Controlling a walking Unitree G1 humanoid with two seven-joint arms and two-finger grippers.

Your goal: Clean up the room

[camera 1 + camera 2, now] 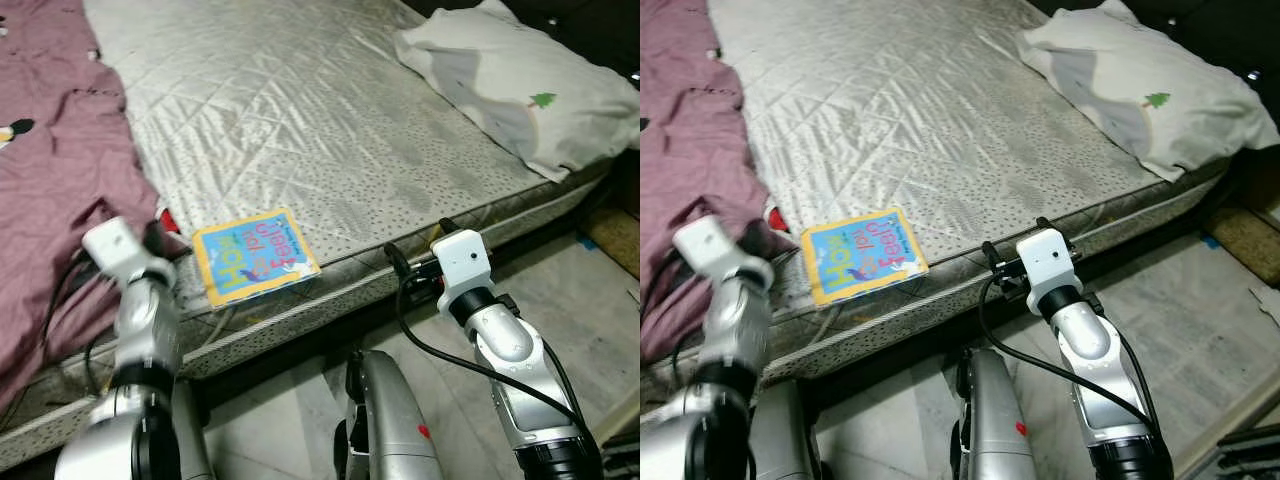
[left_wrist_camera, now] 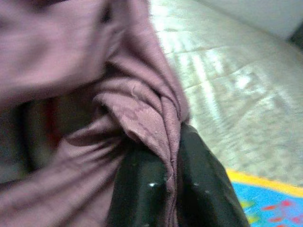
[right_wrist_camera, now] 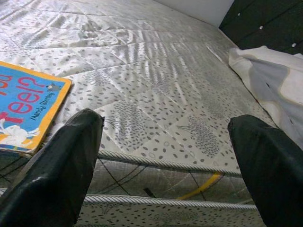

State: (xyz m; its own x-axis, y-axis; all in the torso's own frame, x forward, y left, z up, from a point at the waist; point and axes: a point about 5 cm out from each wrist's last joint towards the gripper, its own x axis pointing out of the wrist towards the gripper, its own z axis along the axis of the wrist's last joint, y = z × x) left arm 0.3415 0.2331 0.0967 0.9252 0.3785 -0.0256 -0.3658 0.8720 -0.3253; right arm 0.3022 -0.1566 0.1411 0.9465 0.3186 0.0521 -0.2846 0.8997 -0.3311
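Two grippers: I have both up at the near edge of the mattress.
Left gripper: at about 8 o'clock in my head view, at the blanket's edge; the fingers are pinched together on a fold of the purple blanket.
Blanket: spread over the mattress from 9 to 11 o'clock, rumpled, hanging over the near edge; the wrist view of it is blurred.
Right gripper: at about 3 o'clock, just off the mattress edge, fingers wide apart with nothing between them, pointed across the bed.
Book: yellow-bordered, blue cover, lying flat on the mattress right at the near edge, around 7 o'clock, between my two grippers and nearer the left one. One corner sits near the blanket's fold.
Red item: small, at the blanket's edge beside the book; I cannot tell what it is.
Pillow: white with a small green tree mark, at 1 o'clock on the far corner of the mattress, well apart from both grippers.
Floor: pale tiles at 4 o'clock, beside the bed.
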